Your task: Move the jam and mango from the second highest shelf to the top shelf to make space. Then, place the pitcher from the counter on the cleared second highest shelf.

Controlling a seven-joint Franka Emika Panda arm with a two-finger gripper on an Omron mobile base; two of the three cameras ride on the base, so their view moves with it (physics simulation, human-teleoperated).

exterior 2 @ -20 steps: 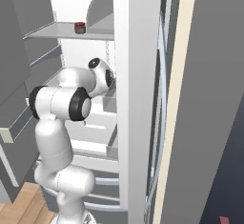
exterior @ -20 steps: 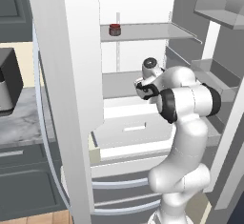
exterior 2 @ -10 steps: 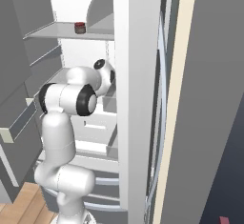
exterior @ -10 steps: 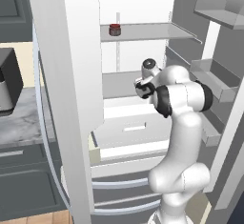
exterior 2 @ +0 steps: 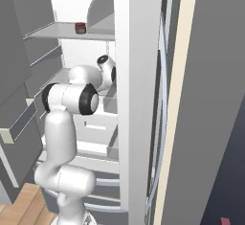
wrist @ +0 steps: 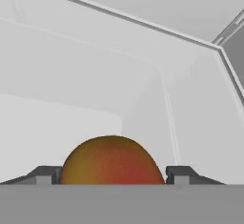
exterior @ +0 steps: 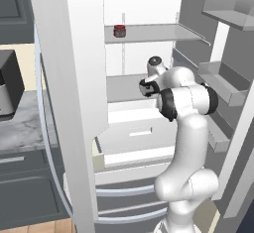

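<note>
The mango (wrist: 112, 161), red-orange with a yellow-green side, sits between my two fingertips in the hand view, and both dark fingers (wrist: 45, 175) touch its sides. My gripper (wrist: 112, 179) is shut on it, reaching into the fridge just over the second highest shelf (exterior: 124, 87). The wrist (exterior: 153, 71) hides the mango in the left base view. The jam (exterior: 119, 30), a small dark-red jar, stands at the left of the top shelf (exterior: 158, 31) and also appears as the jam (exterior 2: 80, 27) from the right. The pitcher is out of view.
A white drawer (exterior: 139, 133) lies below the shelf. Grey door bins (exterior: 223, 83) line the open right door. The white left door (exterior: 74, 78) stands close beside the arm. The marble counter (exterior: 20, 125) carries a black toaster oven (exterior: 7, 86).
The elbow has swung left, towards the fridge opening. The hand has stayed at the second highest shelf and risen very slightly.
</note>
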